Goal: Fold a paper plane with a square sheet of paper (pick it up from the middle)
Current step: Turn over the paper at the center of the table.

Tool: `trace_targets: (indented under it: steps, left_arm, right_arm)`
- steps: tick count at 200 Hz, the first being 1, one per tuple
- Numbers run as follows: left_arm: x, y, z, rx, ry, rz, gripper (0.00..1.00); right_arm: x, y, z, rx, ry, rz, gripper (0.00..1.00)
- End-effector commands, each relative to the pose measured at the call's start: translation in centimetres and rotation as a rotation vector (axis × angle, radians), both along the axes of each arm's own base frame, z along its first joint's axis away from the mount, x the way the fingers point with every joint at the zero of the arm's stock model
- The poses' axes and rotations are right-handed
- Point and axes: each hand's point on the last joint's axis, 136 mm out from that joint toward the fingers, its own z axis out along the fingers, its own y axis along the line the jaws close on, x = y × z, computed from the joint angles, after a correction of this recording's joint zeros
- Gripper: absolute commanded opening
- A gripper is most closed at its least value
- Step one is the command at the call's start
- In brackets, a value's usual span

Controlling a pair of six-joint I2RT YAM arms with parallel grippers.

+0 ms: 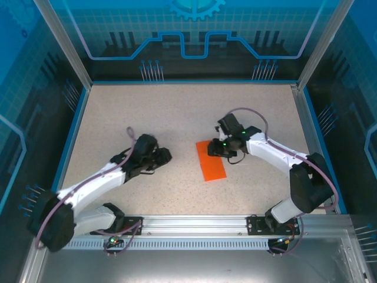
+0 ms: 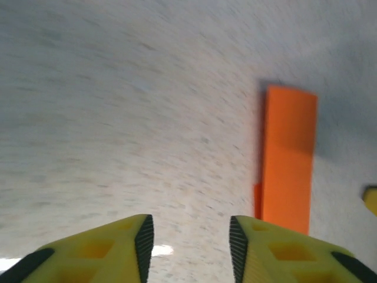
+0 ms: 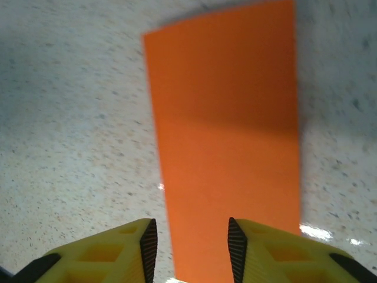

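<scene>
The square sheet of paper is bright orange and lies flat on the speckled table as a narrow rectangle, folded in half; it is not a paper plane. My left gripper hovers a short way left of it, open, with bare table between its fingers. From the left wrist the paper lies ahead to the right. My right gripper hangs over the sheet's far end, open. Its jaws straddle the left long edge of the paper without pinching it.
The table is bounded by a blue rim and clear panels on three sides. An aluminium rail with both arm bases runs along the near edge. A yellow fingertip of the right gripper peeks in beyond the paper.
</scene>
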Motion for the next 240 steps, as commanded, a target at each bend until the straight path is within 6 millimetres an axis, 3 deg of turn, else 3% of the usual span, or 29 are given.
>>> trace_targets:
  steps: [1,17,36,77,115,197,240]
  left_arm:
    - [0.7,-7.8,3.2,-0.091,-0.068,-0.213,0.40]
    - [1.2,-10.5,1.6,-0.094,0.014,-0.228,0.34]
    - [1.9,-11.8,-0.7,-0.066,0.092,-0.211,0.29]
    - [3.1,-14.7,-1.9,-0.109,0.123,-0.253,0.28]
    - [4.2,-13.4,-4.8,0.001,0.172,-0.166,0.24]
    - [4.8,-14.1,-7.0,0.019,0.192,-0.194,0.26]
    - [5.5,-13.8,-7.5,0.025,0.189,-0.204,0.26]
  right_arm:
    - [-0.3,1.3,0.4,0.195,0.004,0.055,0.36]
    - [-0.8,-0.4,-1.0,0.189,0.038,0.013,0.34]
    - [-1.2,-2.2,-2.1,0.198,0.065,-0.041,0.32]
    - [-1.7,-3.0,-3.2,0.258,0.093,-0.042,0.28]
    - [-1.5,-3.2,-4.8,0.246,0.133,-0.053,0.27]
    - [-3.4,-2.5,-7.3,0.270,0.225,-0.035,0.25]
    - [-4.8,-0.9,-7.8,0.309,0.250,-0.044,0.26]
